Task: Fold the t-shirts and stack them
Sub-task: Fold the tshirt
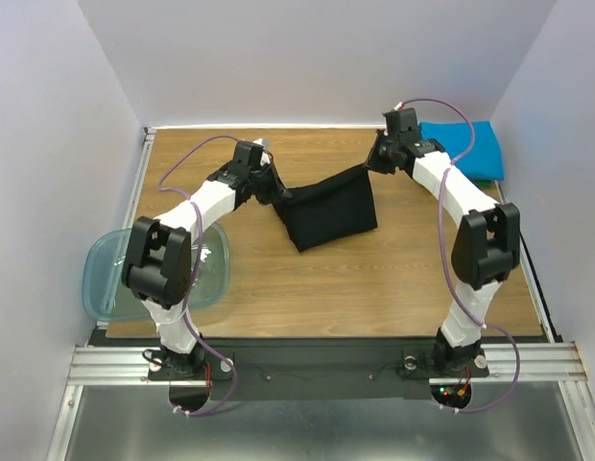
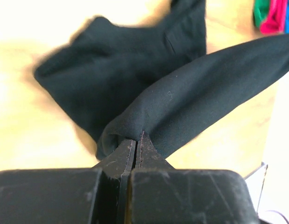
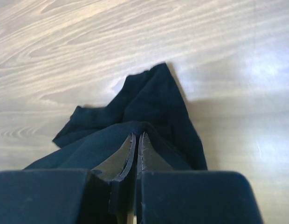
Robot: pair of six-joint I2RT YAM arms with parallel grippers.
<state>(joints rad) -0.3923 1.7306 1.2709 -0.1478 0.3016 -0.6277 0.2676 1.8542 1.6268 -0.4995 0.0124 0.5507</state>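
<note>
Black t-shirt (image 1: pixel 328 213) hangs stretched between your two tools, lower part draped on desk (image 1: pixel 374 288) beneath them. Left tool (image 2: pixel 137 140) clamped on one end of raised edge, right tool (image 3: pixel 136 140) clamped on other end. Move both tools together at same height, so edge is taut and fold lands straight. Don't pull wider; cloth may slip out. Blue folded shirt (image 1: pixel 461 144) lies just beyond right tool: likely stacking spot.

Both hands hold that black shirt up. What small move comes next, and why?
Probably lower both together, laying the black shirt flat on the table: left hand and right hand each pinch its top edge, and the rest hangs spread out.
</note>
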